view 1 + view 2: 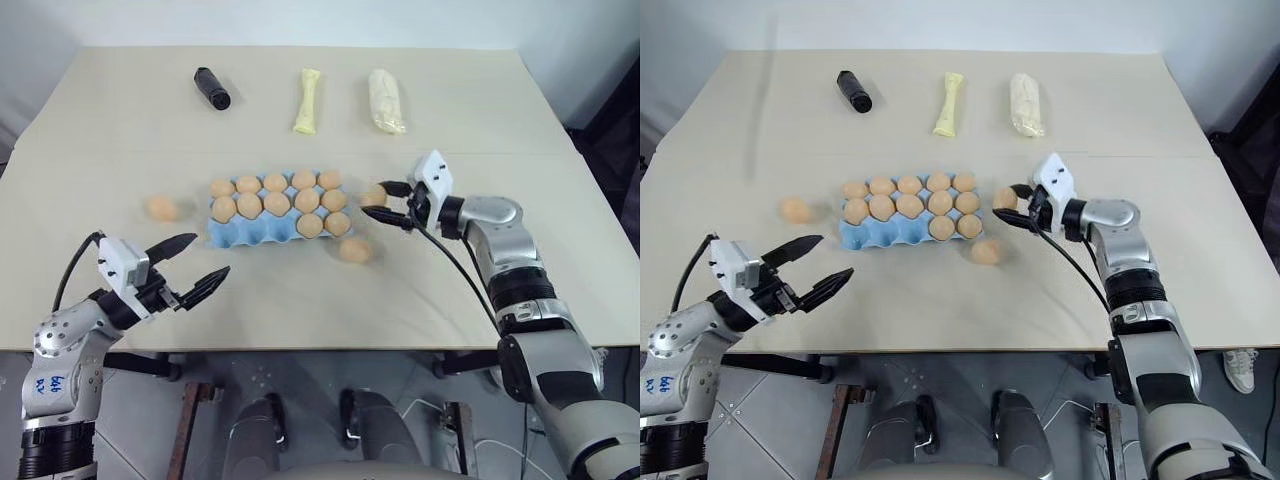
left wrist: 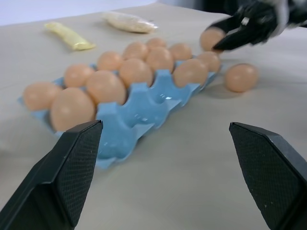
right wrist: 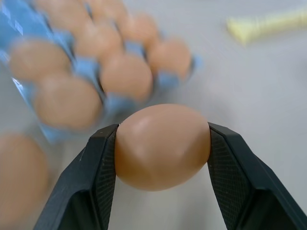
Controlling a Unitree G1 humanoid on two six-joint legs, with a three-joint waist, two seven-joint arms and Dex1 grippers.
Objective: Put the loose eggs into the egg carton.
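Over on the left, left gripper (image 1: 190, 267) with its two black fingers spread wide, nothing between them, hovering above the near edge of the pale beige table (image 1: 110, 120). Just beyond, a loose tan-orange oval egg (image 1: 161, 208) lying alone on the tabletop, a little apart from the left end of the light blue moulded egg carton (image 1: 250, 235). In the carton, ten eggs filling the two far rows, and in the near row two more at the right end, the other cups there showing bare blue. Far behind, near the back of the table, a black cylindrical object (image 1: 212, 88), then a slim pale yellow bag (image 1: 308, 101) and a fatter pale bag (image 1: 386, 100) side by side. Right of the carton's near corner, another loose tan egg (image 1: 354, 249) resting on the table, just beside the tray. Further right, right gripper (image 1: 386, 203) narrowed onto a smooth tan egg (image 3: 162, 146), pads pressing both flanks, held clear of the table just off the carton's right end.
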